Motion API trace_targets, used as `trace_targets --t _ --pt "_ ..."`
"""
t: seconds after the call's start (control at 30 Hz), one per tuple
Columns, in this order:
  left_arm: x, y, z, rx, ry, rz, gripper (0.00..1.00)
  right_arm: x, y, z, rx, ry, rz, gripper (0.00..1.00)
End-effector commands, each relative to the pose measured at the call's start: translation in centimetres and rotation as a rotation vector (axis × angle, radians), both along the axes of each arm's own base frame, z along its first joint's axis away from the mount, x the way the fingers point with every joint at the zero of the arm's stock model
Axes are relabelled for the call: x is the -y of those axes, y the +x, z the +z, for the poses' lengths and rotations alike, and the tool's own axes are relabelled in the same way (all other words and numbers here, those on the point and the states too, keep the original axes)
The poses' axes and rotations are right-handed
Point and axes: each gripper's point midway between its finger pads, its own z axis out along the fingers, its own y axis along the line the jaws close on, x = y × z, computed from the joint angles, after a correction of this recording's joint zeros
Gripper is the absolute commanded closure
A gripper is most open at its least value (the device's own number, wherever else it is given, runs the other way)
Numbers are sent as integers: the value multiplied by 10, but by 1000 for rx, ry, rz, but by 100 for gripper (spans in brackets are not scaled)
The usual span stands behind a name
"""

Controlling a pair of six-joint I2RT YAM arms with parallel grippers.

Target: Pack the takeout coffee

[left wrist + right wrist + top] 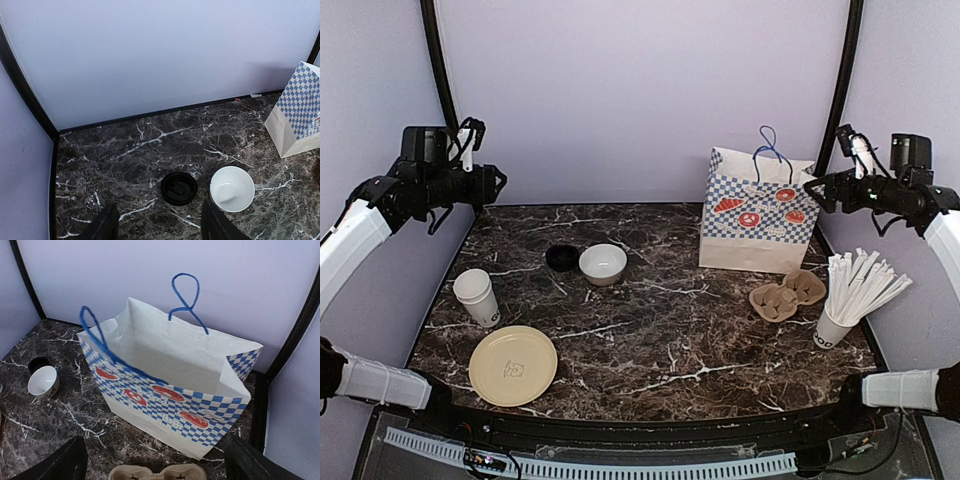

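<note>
A small white paper cup (477,296) with dark print near its base stands upright and uncovered at the left side of the dark marble table (670,340). It is just behind a round cream-coloured plate (513,366). Neither arm touches this cup.

A black round plastic lid (561,257) lies flat on the table further back. A low white bowl (603,263) is just beside it on the right.

At the right rear stands a paper bag with a blue and white check pattern, red pictures and blue cord handles (757,210). It is upright and its mouth is open, so the white inside shows in the right wrist view. In front of the bag lies a brown cardboard cup carrier (787,295). Near the carrier, at the right edge, stands a second white paper cup full of long white sticks (832,328).

The left end effector (492,181) hangs high above the rear left corner of the table. In the left wrist view its two dark fingers (106,224) are spread apart with nothing between them, and the lid and the bowl are seen below. The right end effector (812,188) hangs high at the right, just beside the top of the bag. Its fingers (57,462) are spread wide and hold nothing.
</note>
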Motion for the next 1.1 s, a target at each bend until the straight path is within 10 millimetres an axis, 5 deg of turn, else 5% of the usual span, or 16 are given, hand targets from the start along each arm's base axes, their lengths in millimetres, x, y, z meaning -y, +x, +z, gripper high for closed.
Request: trace_targets --t 0.0,0.2,0.53,0.87,1.07 --pt "0 -18 -13 -144 -58 -23 46 -42 -30 -9 6 -49 234 11" --pt "-7 -41 -51 -362 -49 -5 57 -100 -58 -39 -10 -143 507 29" --pt "-15 -82 -126 -729 -18 43 63 -175 -99 -132 -89 -316 819 56" --pt "-23 -127 -186 -983 23 73 53 -191 -105 -182 -117 -302 864 65" --pt "-36 -132 -203 -1021 75 134 63 -190 -103 -187 -112 -308 856 66"
